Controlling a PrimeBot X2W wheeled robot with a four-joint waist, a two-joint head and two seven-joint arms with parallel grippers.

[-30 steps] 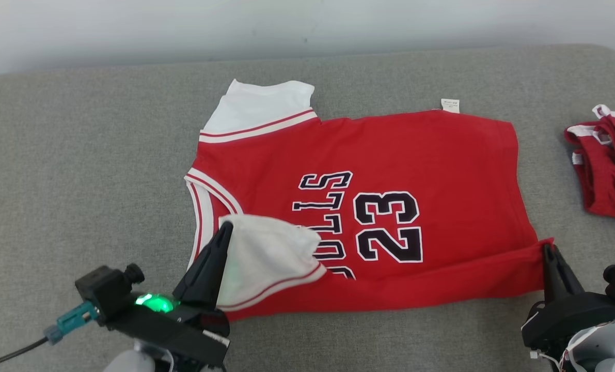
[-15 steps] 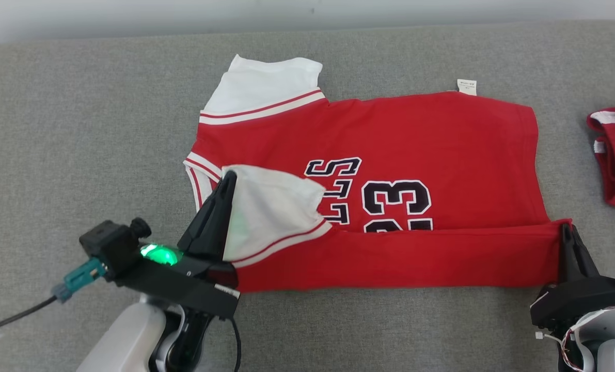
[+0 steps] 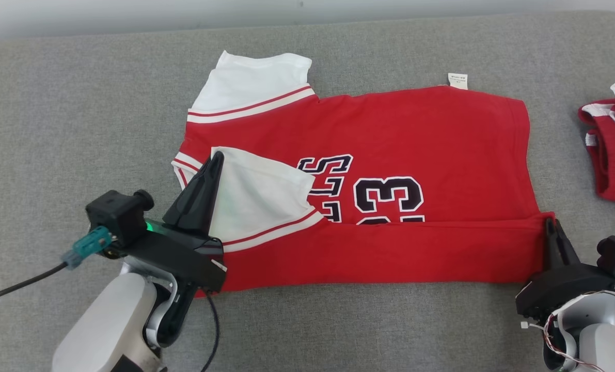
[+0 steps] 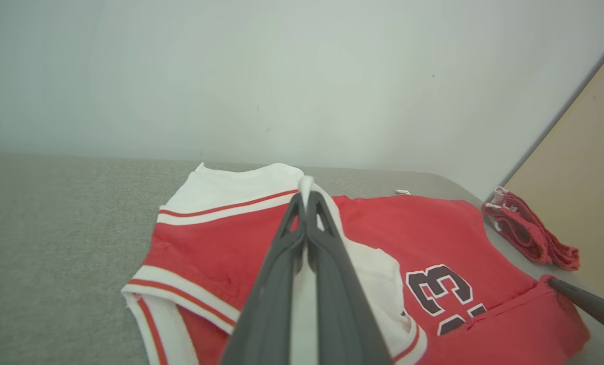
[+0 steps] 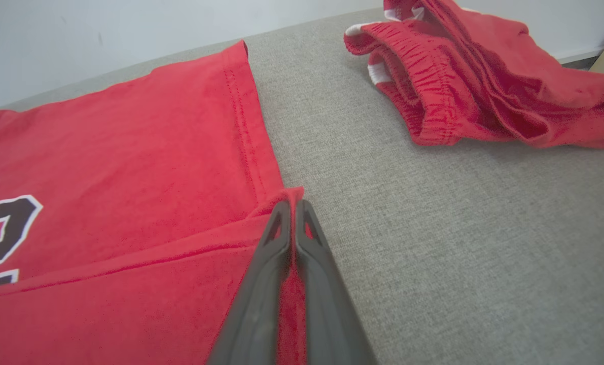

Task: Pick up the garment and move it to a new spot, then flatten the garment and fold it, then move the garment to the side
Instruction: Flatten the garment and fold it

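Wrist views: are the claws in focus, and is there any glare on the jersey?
Left wrist view: left claw goes soft toward the bottom edge, jersey beyond reads sharp. Right wrist view: right claw likewise blurred low down, fabric weave crisp. Head view: even soft light, no glare; a small green lamp glows on the left claw's base.
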